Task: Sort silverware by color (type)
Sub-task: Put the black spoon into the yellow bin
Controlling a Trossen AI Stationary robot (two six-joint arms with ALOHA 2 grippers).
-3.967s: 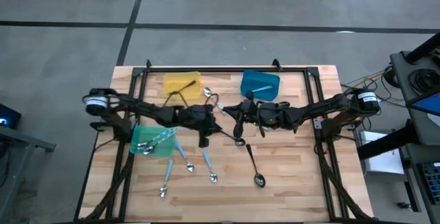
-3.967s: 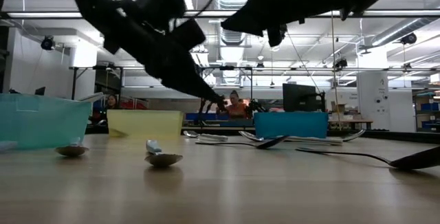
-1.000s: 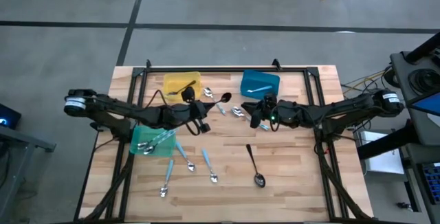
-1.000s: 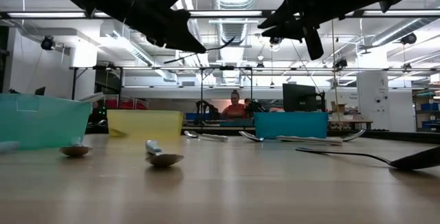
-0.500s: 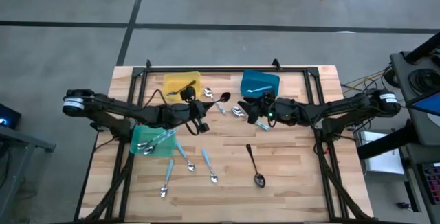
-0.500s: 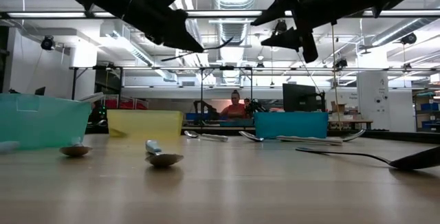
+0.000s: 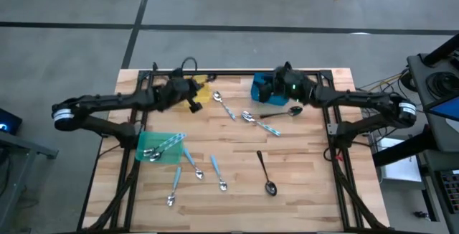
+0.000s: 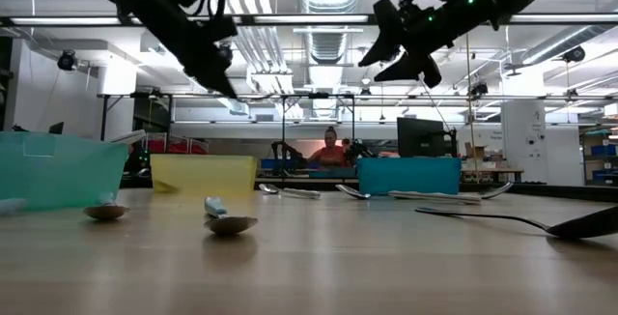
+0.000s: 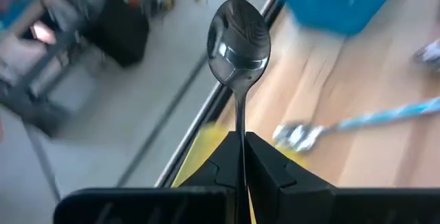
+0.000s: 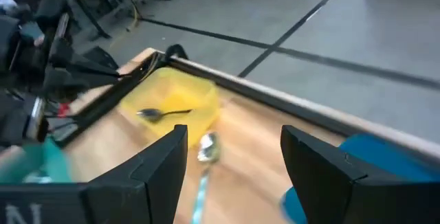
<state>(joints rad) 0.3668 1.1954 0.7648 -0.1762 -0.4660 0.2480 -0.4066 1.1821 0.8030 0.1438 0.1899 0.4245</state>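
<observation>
Left gripper: clamped on dark spoon, over yellow bin.
Right gripper: fingers apart, empty, above blue bin.

wooden table | yellow bin, blue bin, green bin | scattered spoons

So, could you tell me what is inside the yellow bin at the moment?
The right wrist view shows one dark spoon lying in the yellow bin. From above, the left gripper, shut on a dark spoon, covers most of it.
</observation>
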